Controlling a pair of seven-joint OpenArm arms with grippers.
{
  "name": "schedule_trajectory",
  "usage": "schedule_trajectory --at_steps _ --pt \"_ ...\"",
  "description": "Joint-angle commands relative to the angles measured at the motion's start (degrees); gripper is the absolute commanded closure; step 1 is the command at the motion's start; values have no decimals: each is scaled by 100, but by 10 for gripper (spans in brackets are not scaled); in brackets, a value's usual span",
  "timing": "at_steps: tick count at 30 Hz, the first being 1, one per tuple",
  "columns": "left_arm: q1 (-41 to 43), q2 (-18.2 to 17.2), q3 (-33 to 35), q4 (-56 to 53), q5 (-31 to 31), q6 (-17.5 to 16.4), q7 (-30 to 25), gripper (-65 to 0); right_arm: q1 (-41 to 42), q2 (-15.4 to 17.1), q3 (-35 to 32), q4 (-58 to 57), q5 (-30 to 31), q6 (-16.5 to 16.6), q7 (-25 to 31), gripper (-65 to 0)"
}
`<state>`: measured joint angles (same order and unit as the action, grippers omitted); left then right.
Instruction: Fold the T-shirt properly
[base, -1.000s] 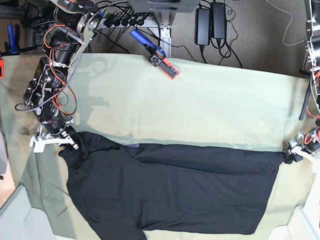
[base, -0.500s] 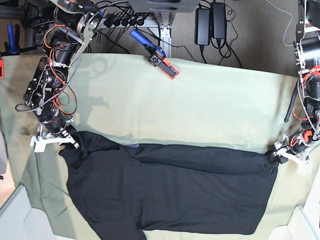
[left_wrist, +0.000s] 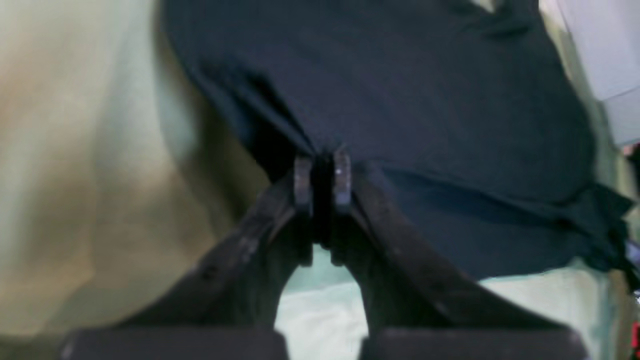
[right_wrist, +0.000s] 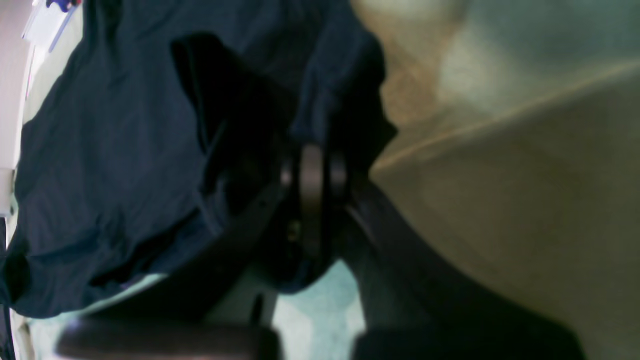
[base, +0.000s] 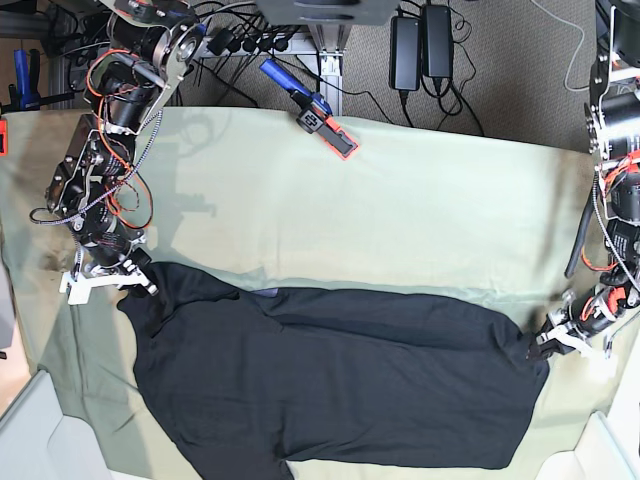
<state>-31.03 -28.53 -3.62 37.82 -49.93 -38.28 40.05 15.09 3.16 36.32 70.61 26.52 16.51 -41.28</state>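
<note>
The black T-shirt (base: 340, 375) lies spread across the front of the pale green cloth (base: 400, 220), folded lengthwise along its far edge. My left gripper (base: 543, 343) is shut on the shirt's right-hand corner; in the left wrist view (left_wrist: 322, 165) its fingertips pinch black fabric (left_wrist: 425, 100). My right gripper (base: 135, 277) is shut on the shirt's far left corner; in the right wrist view (right_wrist: 312, 165) the fabric (right_wrist: 125, 150) bunches around the closed fingers. The purple neckline barely shows at the fold (base: 265, 292).
An orange and blue tool (base: 315, 112) lies at the cloth's far edge. Power bricks and cables (base: 420, 45) lie on the floor beyond. Pale bins stand at the front left corner (base: 40, 430) and the front right corner (base: 600, 450).
My left gripper has moved inward and toward the front, dragging the shirt's right corner with it, so the far edge now slopes down at the right. The right gripper has held still.
</note>
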Motion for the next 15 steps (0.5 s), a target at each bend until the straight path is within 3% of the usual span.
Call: schedule_trajectory --at_steps 1,6,11,15 --pt "-149 -101 -22 85 -184 -172 35 0 140 85 -7 83 227 306 -44 0" --pt "-74 -122 -15 85 -463 -172 776 0 136 317 -7 109 898 544 -706 0" --pt "170 -396 -9 90 -789 -172 1106 0 116 717 -7 133 1464 763 -1567 0" --pt "402 -621 -9 131 -1154 -172 1298 0 -57 1054 -63 133 1631 822 -1580 0"
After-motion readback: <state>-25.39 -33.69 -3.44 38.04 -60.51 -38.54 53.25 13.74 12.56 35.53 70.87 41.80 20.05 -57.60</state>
